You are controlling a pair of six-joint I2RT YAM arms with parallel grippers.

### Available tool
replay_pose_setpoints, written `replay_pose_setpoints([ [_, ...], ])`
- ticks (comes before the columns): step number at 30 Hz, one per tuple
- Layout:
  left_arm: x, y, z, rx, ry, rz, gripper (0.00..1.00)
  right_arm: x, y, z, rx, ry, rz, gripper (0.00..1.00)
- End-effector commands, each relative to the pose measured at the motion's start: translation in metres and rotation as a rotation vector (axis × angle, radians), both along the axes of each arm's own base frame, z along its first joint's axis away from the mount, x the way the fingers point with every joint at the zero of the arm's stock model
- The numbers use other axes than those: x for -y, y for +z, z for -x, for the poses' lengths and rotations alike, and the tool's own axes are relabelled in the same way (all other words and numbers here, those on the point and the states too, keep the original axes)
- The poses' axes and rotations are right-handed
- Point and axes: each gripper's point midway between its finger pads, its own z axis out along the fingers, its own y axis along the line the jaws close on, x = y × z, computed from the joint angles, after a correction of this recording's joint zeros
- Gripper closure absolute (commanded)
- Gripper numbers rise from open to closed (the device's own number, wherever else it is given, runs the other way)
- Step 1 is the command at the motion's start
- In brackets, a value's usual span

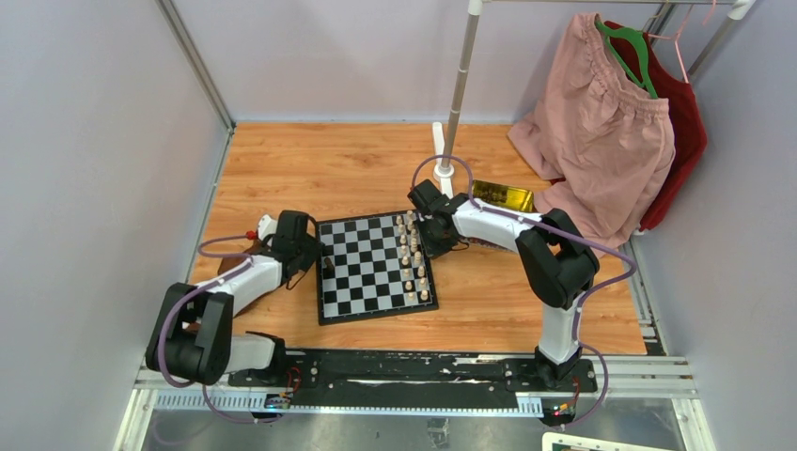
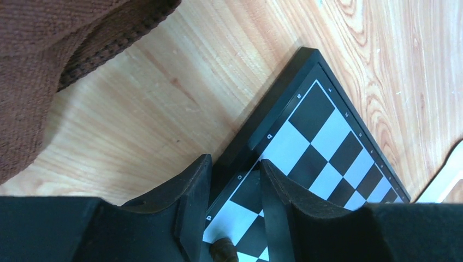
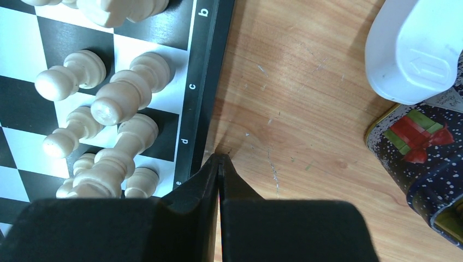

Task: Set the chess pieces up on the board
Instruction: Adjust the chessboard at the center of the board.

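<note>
1. The chess pieces are small, light, stiff turned figures. Each has a narrow stem and a wider foot, so it should tip easily if nudged from the side. The finish looks smooth, so a loose pinch could let one slip.
2. The best hold is probably across the stem or just under the head, coming straight down, because the neighbours stand so close.
3. The cream pieces (image 3: 125,93) stand in two crowded rows along the right side of the board (image 1: 362,272). Some of them nearly touch.
4. One dark piece (image 2: 221,252) stands on a square at the board's left edge. The other squares on that side are bare.
5. The left end effector (image 2: 235,162) is partly open and hangs over the board's left rim. The dark piece stands low between its fingers (image 2: 191,207). The gap looks wider than the piece, so I judge it is not pinched.
6. The right end effector (image 3: 220,159) is closed on nothing. Its tips are over the tabletop (image 3: 306,109), just beside the board's right rim, and the cream pieces are close by on the board.
7. A brown cloth (image 2: 54,54) lies near the left arm. A white plastic base (image 3: 415,49) and a patterned tin (image 3: 420,158) sit near the right arm.
</note>
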Motion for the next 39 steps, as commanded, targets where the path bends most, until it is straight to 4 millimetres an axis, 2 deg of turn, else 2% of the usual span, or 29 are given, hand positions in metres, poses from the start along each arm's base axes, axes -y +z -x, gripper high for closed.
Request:
replay_pose_setpoints([
  [1,0.006,-0.001,-0.010,0.000,0.003,0.041,0.56,0.011,-0.002,-0.003,0.002,-0.008,0.029,0.95],
  [12,0.016,0.001,-0.035,0.002,-0.021,0.058,0.58,0.011,-0.003,-0.016,-0.003,-0.016,0.019,0.95],
  [28,0.020,0.013,-0.077,0.035,-0.039,0.065,0.60,-0.013,-0.005,-0.039,-0.028,0.017,-0.040,0.95],
  [39,0.015,0.019,-0.086,0.037,-0.039,0.049,0.60,-0.020,-0.006,-0.056,-0.025,0.004,-0.062,0.95],
])
